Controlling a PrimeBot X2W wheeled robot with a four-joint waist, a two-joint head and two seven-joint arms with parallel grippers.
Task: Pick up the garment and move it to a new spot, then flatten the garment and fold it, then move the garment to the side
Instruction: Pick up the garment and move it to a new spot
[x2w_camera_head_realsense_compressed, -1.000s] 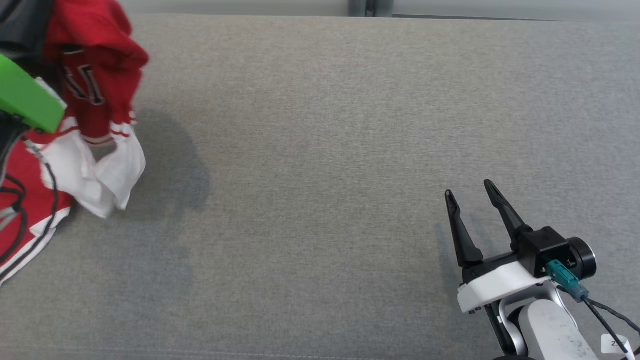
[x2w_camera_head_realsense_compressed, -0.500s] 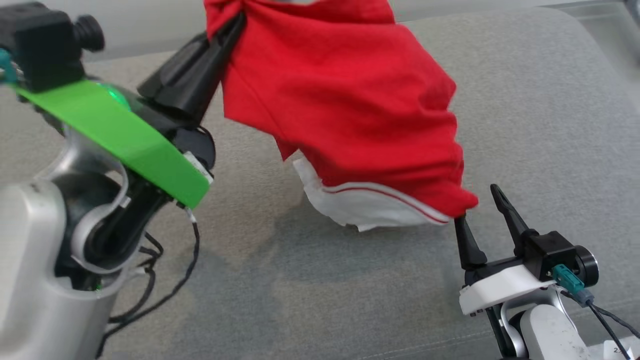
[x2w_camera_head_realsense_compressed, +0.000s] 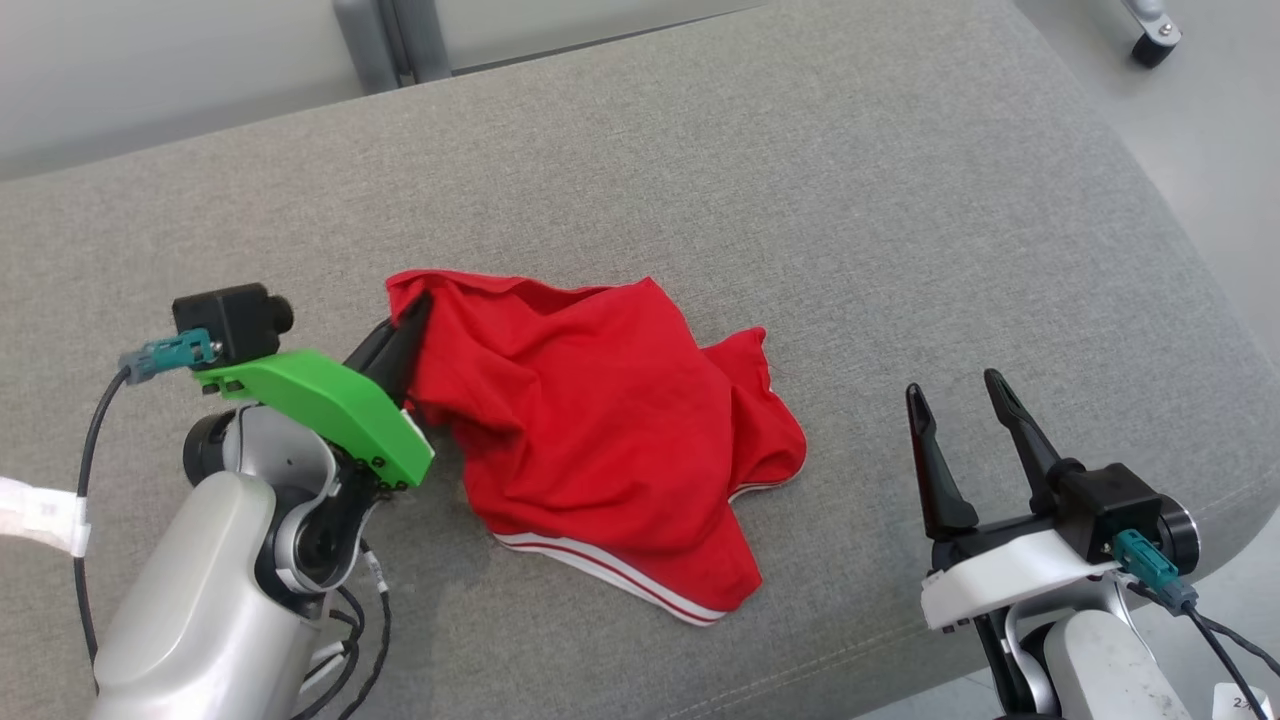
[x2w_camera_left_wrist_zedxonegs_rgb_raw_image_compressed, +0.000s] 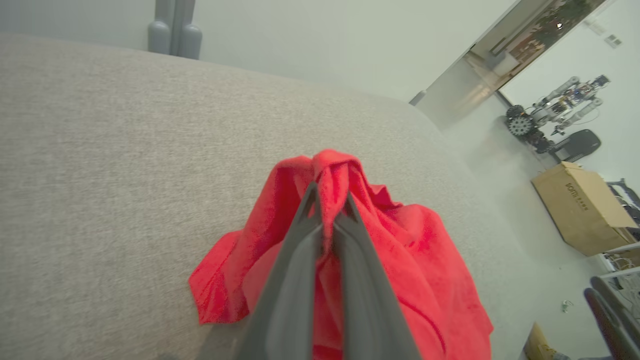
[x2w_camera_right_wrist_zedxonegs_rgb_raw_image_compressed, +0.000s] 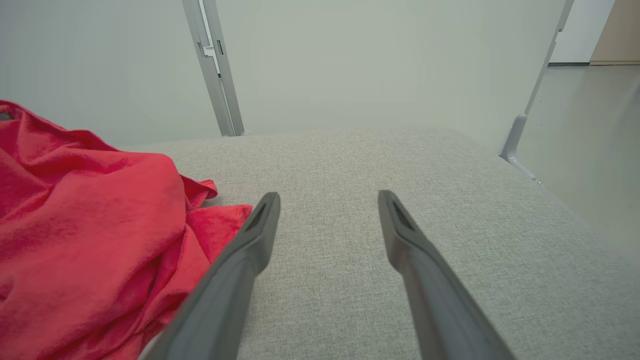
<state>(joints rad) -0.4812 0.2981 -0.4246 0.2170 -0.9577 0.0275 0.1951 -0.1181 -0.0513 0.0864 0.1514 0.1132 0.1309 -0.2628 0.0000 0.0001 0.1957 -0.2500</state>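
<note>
Garment (x2w_camera_head_realsense_compressed: 600, 440) lowered onto cushion (x2w_camera_head_realsense_compressed: 800, 200) | left pincer (x2w_camera_head_realsense_compressed: 420, 302) clamped on its edge | right pincer (x2w_camera_head_realsense_compressed: 953, 385) agape, apart

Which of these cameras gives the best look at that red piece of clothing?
The head view: the whole red garment lies crumpled on the grey cushion, white-striped hem showing. The left wrist view shows the bunch pinched in the left tool; the right wrist view shows its side.
</note>
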